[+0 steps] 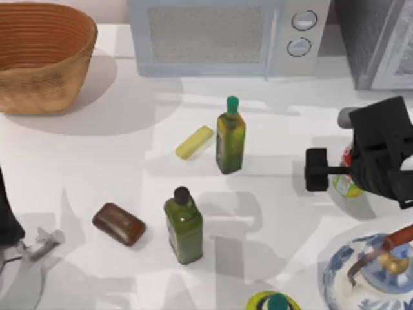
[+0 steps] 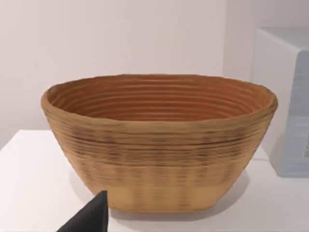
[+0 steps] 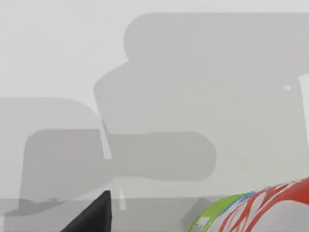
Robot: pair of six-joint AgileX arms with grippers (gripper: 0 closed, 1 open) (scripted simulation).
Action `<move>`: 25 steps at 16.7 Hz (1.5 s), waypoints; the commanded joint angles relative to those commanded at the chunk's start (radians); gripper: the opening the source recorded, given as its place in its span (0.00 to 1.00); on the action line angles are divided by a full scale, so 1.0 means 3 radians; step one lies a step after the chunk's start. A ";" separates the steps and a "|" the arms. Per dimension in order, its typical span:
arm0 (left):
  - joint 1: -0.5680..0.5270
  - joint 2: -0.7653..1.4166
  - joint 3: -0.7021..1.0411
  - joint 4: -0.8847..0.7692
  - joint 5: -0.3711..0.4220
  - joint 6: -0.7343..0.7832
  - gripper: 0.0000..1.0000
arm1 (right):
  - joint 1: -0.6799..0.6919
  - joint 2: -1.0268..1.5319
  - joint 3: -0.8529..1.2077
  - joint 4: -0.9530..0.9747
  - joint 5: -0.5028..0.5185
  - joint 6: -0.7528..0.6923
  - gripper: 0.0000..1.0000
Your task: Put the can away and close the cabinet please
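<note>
1. Nearest the overhead camera, the right gripper (image 1: 345, 169) hangs at the right edge of the frame, its black body covering most of the can (image 1: 346, 184); whether its fingers are spread or clamped I cannot tell.
2. That can stands upright on the table (image 1: 116, 161) at mid-right, with its red side and yellow-green base peeking out below the gripper. In the right wrist view its red, white and green wall (image 3: 260, 208) fills the lower right corner, very close to the lens.
3. Handling, as a judgement: a thin metal can is light, smooth and easily dented, so a moderate squeeze across the middle of the body suits it, away from the rim.
4. The cabinet (image 1: 377, 39) sits in the upper right corner, dark grey with a pale framed door (image 1: 401, 58), just behind the can's spot.
5. The left gripper (image 1: 35, 248) is parked at the lower left, facing the woven basket (image 2: 159, 140); I cannot tell its fingers either.
6. A tall green bottle (image 1: 230, 137) stands left of the can, well apart.
</note>
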 joint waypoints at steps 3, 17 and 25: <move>0.0000 0.0000 0.0000 0.0000 0.0000 0.0000 1.00 | 0.0000 0.0000 0.0000 0.0000 0.0000 0.0000 0.85; 0.0000 0.0000 0.0000 0.0000 0.0000 0.0000 1.00 | 0.0000 0.0000 0.0000 0.0000 0.0000 0.0000 0.00; 0.0000 0.0000 0.0000 0.0000 0.0000 0.0000 1.00 | 0.0006 -0.0014 0.0043 -0.0050 0.0001 0.0003 0.00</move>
